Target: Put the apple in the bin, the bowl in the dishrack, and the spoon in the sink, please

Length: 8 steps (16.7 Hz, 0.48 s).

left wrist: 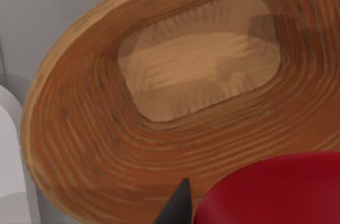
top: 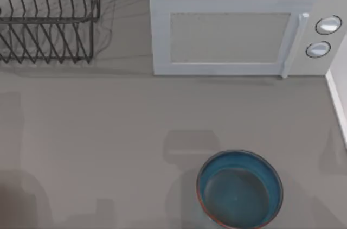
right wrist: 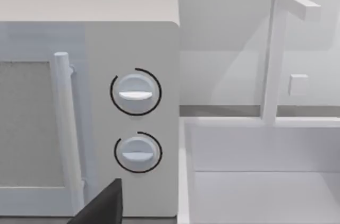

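**A:** Microwave first, since everything hangs off it. Where does the bowl sit?

**B:** On the grey counter, in front of the microwave and a little toward its knob side, well apart from it. Upright, teal inside, reddish-brown rim, nothing in it.

**A:** And the dishrack?

**B:** Just beside the microwave on its door-hinge side, at the counter's back left, dark wire prongs standing up.

**A:** The apple?

**B:** Red and glossy, right against the left wrist camera, above a woven wooden bin with a pale flat floor. One dark fingertip of the left gripper lies beside the apple. Whether that gripper clamps the fruit, I cannot tell.

**A:** The right arm?

**B:** Its wrist camera faces the microwave's two knobs and handle. Just beyond the microwave's knob side lies the white sink with its faucet. A dark finger shows low before the microwave; clenched or released, I cannot tell.
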Motion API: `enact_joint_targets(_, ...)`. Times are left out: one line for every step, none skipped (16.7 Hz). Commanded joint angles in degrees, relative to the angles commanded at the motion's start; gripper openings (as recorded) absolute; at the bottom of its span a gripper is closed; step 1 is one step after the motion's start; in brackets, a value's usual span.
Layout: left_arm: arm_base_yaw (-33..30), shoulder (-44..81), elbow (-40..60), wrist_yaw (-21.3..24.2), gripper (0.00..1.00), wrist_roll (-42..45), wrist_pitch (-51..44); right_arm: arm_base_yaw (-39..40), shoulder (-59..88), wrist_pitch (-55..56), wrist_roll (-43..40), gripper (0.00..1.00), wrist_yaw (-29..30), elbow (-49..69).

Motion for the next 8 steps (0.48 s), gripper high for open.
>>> enact_joint_targets(0.06,0.12,-1.3,0.02,0.0,0.03,1.38,0.0,0.0,0.0,0.0,1.0,0.0,0.0)
enact_joint_targets(0.16,0.31,-2.95,0.02,0.0,0.04,3.31,0.0,0.0,0.0,0.0,1.0,0.0,0.0)
enact_joint_targets(0.27,0.55,-4.85,-0.02,0.0,0.04,5.64,0.0,0.0,0.0,0.0,1.0,0.0,0.0)
enact_joint_targets(0.37,0.83,-6.93,-0.06,0.0,0.07,8.23,0.0,0.0,0.0,0.0,1.0,0.0,0.0)
enact_joint_targets(0.45,1.11,-9.04,-0.08,0.0,0.12,10.79,0.0,0.0,0.0,0.0,1.0,0.0,0.0)
enact_joint_targets(0.52,1.36,-10.99,-0.08,0.0,0.15,12.97,0.0,0.0,0.0,0.0,1.0,0.0,0.0)
enact_joint_targets(0.58,1.56,-12.52,-0.06,0.0,0.17,14.55,0.0,0.0,0.0,0.0,1.0,0.0,0.0)
enact_joint_targets(0.62,1.71,-13.46,-0.04,0.0,0.16,15.51,0.0,0.0,0.0,0.0,1.0,0.0,0.0)
